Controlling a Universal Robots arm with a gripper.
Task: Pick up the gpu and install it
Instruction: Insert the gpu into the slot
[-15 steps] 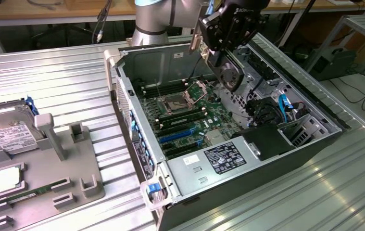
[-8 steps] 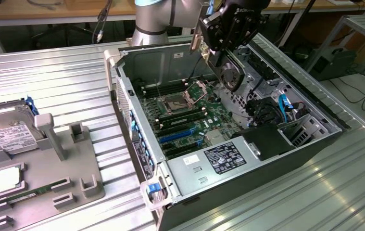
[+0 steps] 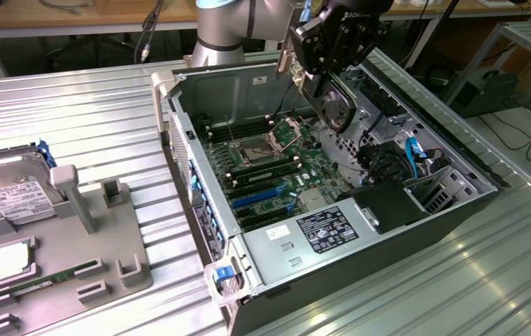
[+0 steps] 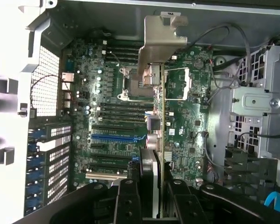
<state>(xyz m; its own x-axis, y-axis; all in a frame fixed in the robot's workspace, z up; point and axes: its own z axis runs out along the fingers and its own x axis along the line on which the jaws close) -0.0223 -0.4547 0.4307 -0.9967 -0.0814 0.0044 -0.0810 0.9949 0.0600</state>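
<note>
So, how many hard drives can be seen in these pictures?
1. The hard drive lies on the grey tray at the exterior view's left, outside the computer case. Others may sit hidden in the case's bays.

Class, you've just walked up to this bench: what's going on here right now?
The robot arm's gripper is clamped on the gpu and holds it on edge in the air over the open computer case, above the motherboard. The card is not seated in any slot yet. On the exterior view's left, a grey tray holds a hard drive.
</note>
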